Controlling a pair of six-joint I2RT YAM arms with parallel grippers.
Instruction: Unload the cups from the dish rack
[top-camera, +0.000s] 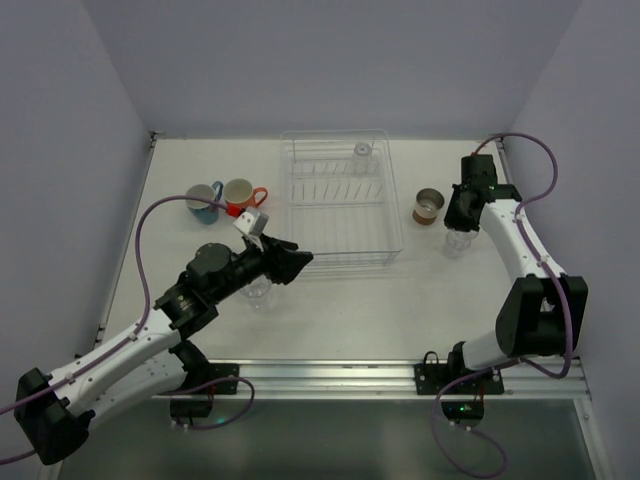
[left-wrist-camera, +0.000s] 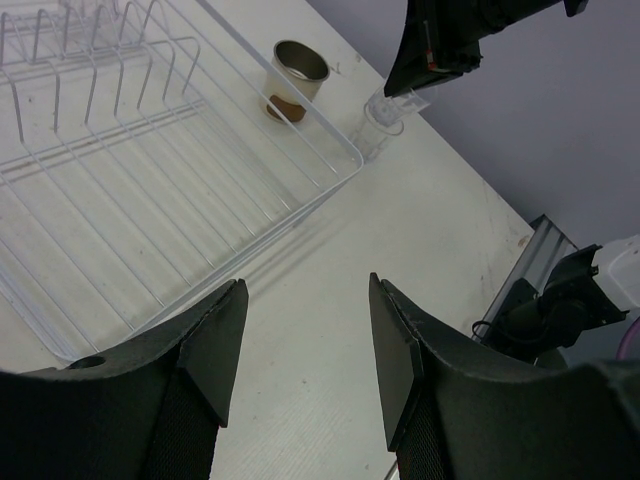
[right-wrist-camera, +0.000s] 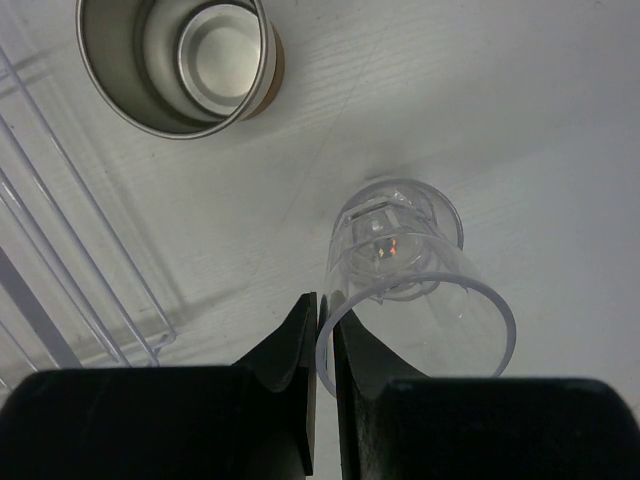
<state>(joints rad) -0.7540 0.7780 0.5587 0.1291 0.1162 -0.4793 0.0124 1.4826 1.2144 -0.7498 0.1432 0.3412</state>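
Entry: clear tumbler, pinched by the rim, right of the dish rack.

Top view: we are logging the dish rack mid-table with one rack tumbler at its far end, a blue mug and an orange mug left of it, and a brown cup to its right. The right gripper is hanging over the held tumbler. The left gripper is hovering at the rack's near edge.
Left wrist: its jaws are gaping, empty, over bare table, probably waiting to reach in.
Right wrist: the jaws are clenching on the held tumbler's rim, one finger inside. The tumbler is upright beside the brown cup, so we are judging this a set-down.
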